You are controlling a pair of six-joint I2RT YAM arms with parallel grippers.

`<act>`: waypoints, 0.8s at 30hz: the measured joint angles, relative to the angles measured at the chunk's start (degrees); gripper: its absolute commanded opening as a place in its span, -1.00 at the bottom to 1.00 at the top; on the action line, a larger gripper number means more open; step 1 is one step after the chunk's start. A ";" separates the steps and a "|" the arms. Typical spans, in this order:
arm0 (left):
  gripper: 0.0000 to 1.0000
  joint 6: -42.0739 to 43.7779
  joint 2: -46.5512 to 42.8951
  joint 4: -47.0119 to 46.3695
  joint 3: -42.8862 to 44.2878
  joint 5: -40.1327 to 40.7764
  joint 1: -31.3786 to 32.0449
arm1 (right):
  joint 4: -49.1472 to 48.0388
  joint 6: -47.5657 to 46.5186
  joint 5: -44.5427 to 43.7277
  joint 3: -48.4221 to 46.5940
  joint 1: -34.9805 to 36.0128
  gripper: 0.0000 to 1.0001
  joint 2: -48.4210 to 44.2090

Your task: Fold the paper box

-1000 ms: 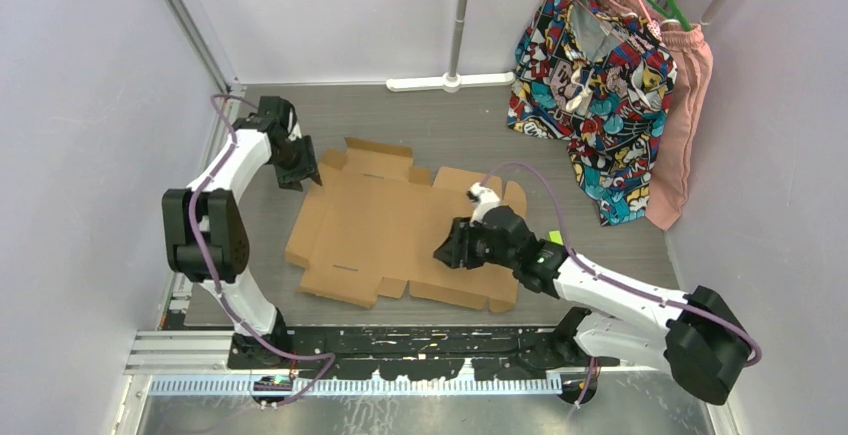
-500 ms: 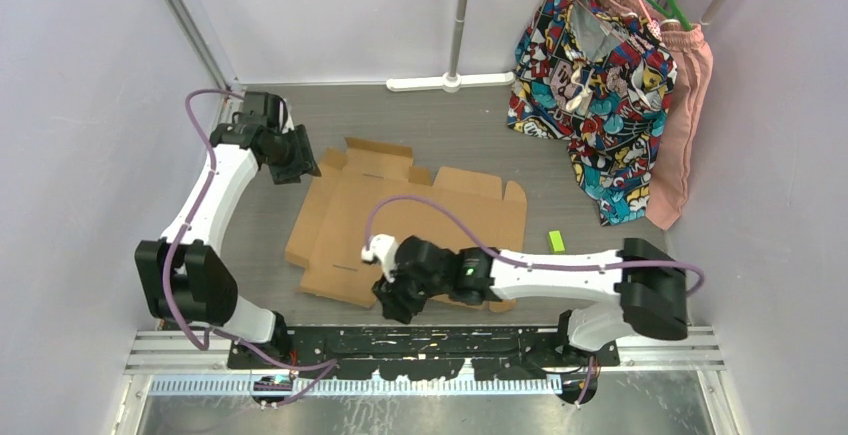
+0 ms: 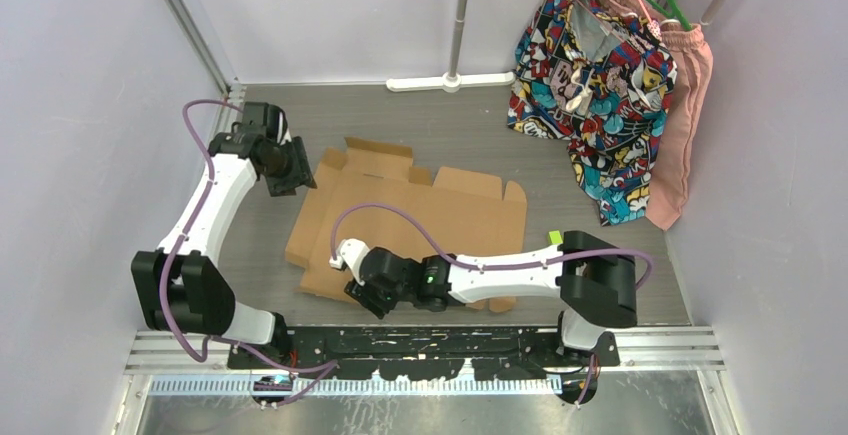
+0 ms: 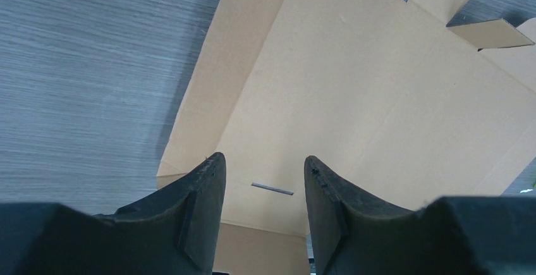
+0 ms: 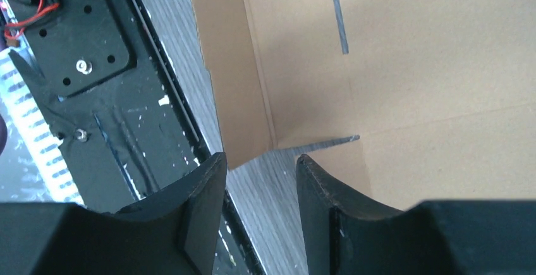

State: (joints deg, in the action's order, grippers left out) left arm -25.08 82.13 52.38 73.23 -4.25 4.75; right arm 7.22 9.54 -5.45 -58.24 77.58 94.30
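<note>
The right gripper [image 3: 356, 293] has swung over to the near edge of the box [image 3: 430, 217]. The left gripper [image 3: 300, 177] has moved only a little and is by the box's far left corner. The box lies flat and unfolded on the table [image 3: 450, 125].

Both grippers are open and hold nothing. Between the left fingers [image 4: 205, 193] you can see a small slot [image 4: 272, 188] in the cardboard, with bare table off to the left. Just ahead of the right fingers [image 5: 205, 186] is a flap corner [image 5: 246, 142], and a black plate [image 5: 95, 66] sits to the left.
</note>
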 measured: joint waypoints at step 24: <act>0.00 0.24 -1.79 0.20 -1.49 1.25 -0.13 | -5.92 -1.49 2.01 -6.29 2.47 -0.03 10.01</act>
State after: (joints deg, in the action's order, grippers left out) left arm -24.84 80.34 52.58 71.75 -3.01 4.62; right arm 1.30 8.05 -3.44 -64.53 80.05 104.31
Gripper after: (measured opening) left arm 0.499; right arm 0.502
